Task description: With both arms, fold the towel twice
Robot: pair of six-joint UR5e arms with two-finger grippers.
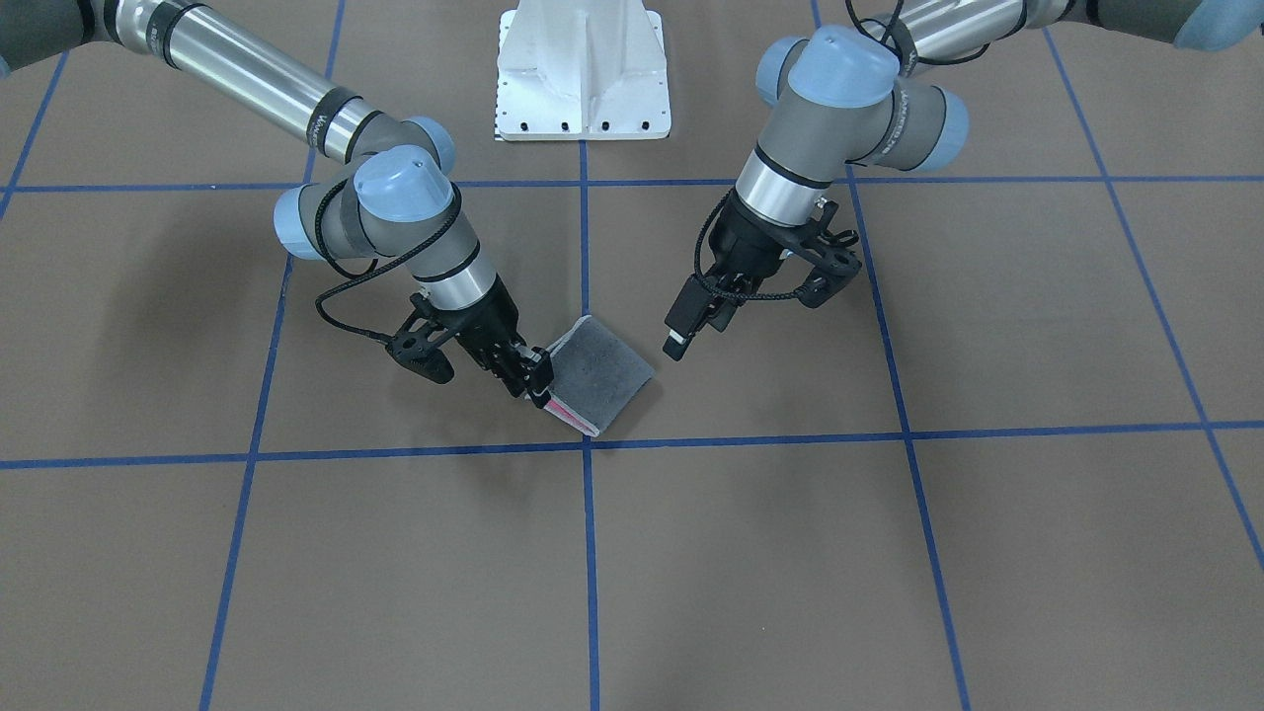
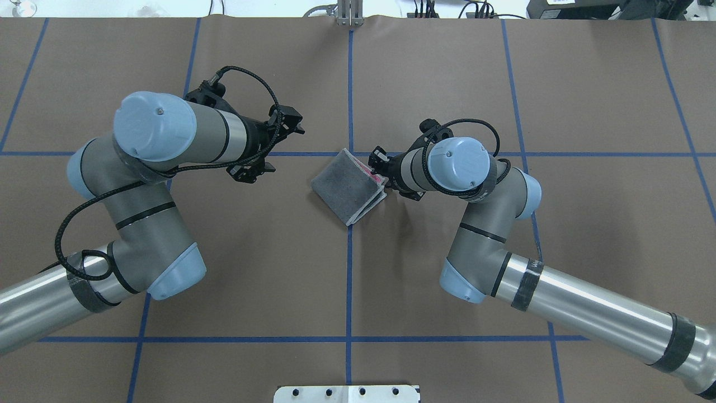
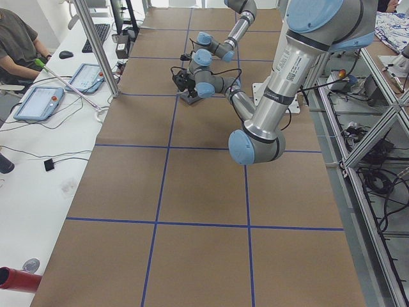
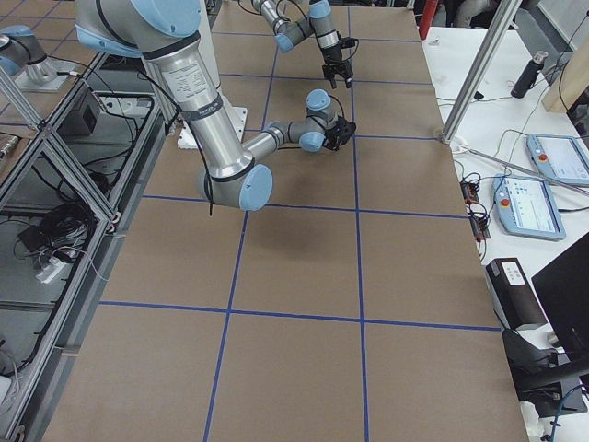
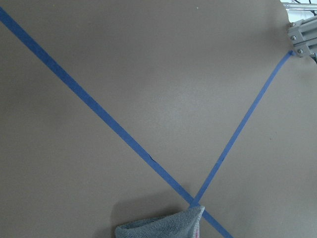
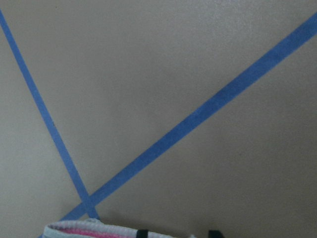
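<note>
Toward the operators' edge: brown table (image 1: 889,573), gridded with blue tape.

Mid-table, just beyond a tape crossing (image 1: 588,444) and well apart from every edge: the towel (image 1: 602,370). Small thick packet, dark grey face up, pink showing in the layered edge. Looks folded twice already, judging by the stacked layers.

At that layered edge: right gripper (image 1: 531,380), tilted low, tips at the cloth, jaws about half open. Reads as still closing on the towel's edge.

Off to one side: left gripper (image 1: 683,331), raised, apart from the towel, holding nothing, jaws spread.

At the robot's edge: white pedestal base (image 1: 583,69).

Risks, as judgement:
- Could spring open on release, with a thick terry stack and nothing pressing it flat.
- Could drag or unroll if the right arm backs off before the jaws let go.

Views:
- Spread of the left jaws legible only from overhead; edge-on from the front.
- In the right wrist view: pink under light edging, plus two black fingertips (image 6: 142,232).
- In the left wrist view: a towel corner, no fingers.
- Side views too small to judge either grip.
</note>
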